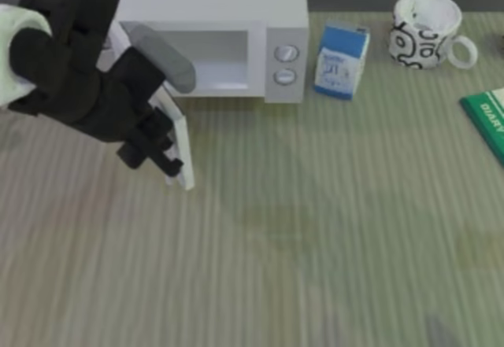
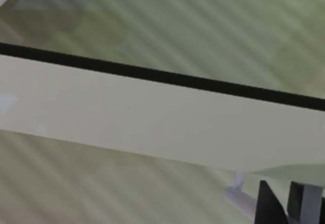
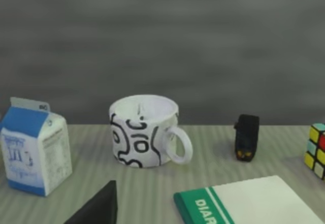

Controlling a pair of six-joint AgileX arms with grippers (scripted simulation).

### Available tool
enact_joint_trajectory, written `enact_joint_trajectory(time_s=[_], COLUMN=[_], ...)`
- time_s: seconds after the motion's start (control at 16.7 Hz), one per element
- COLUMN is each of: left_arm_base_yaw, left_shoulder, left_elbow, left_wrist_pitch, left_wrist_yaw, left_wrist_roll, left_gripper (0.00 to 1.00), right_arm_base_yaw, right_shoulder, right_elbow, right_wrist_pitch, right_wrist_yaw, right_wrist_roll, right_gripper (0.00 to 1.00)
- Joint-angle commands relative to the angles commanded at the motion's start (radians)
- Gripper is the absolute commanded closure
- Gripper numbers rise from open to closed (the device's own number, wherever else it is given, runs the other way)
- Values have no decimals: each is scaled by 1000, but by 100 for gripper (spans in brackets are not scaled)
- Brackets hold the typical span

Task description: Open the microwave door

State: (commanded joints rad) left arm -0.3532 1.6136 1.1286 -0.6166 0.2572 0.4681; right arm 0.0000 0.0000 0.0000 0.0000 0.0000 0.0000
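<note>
The microwave (image 1: 228, 32) sits at the upper left of the top view on the bench (image 1: 315, 229), its cavity exposed. The microwave door (image 1: 179, 146) stands swung out toward the frame's lower left. The left gripper (image 1: 161, 152) is at the door's handle. The right arm is outside the top view; I cannot tell its gripper's state.
</note>
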Motion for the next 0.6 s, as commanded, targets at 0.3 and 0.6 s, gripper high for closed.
enact_joint_trajectory(time_s=[0.3, 0.6], left_arm_base_yaw=[3, 52], left_shoulder=[2, -4], left_elbow=[-1, -2], left_wrist_pitch=[-5, -43], left_wrist_yaw=[8, 55], left_wrist_roll=[13, 127], left_gripper=[100, 100], right_arm_base_yaw=[0, 0], right_shoulder=[0, 0], right_elbow=[0, 0], right_wrist_pitch=[0, 0], right_wrist_yaw=[0, 0], right_wrist_roll=[0, 0], right_gripper=[0, 0])
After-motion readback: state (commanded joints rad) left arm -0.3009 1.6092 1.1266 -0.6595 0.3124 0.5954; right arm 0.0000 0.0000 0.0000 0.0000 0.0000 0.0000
